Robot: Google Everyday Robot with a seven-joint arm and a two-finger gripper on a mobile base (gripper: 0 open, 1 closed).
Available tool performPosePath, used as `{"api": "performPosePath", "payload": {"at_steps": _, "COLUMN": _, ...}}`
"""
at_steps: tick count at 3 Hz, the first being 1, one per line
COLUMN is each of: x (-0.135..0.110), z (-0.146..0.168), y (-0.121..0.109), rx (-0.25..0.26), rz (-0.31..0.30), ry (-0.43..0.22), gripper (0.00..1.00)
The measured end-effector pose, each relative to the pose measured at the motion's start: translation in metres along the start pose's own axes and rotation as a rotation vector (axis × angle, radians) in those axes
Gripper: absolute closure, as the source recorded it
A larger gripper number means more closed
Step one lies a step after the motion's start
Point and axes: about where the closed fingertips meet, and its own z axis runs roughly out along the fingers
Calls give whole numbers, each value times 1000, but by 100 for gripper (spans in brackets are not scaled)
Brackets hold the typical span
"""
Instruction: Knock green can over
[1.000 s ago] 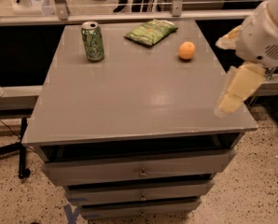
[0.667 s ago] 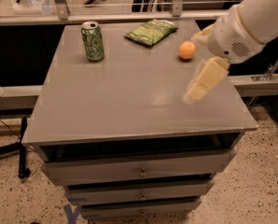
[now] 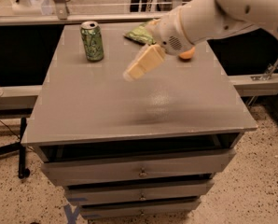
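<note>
The gripper [image 3: 135, 70] has swung left from the right edge of the cabinet top [image 3: 129, 115] to mid-table, above the surface; it is open. The green can [image 3: 92, 41] stands upright near the back-left corner, apart from the gripper, so the knock remains undone.

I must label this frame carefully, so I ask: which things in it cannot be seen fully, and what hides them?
Camera view only.
- Snack bag: right part hidden behind the robot's wrist.
- Orange: mostly hidden by the same wrist.
- Arm: cut off by the top and right edges.
- Pincer, over the table right of the green can: height above the surface unclear.
</note>
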Motion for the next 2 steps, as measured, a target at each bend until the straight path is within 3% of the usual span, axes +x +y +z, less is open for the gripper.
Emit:
{"api": "performPosePath", "payload": {"at_steps": 1, "x": -10, "z": 2, "y": -11, "rx": 47, "rz": -3, "ry": -31, "gripper": 0}}
{"api": "performPosePath", "payload": {"at_steps": 2, "x": -11, "z": 2, "y": -11, "rx": 47, "rz": -3, "ry": -32, "gripper": 0}}
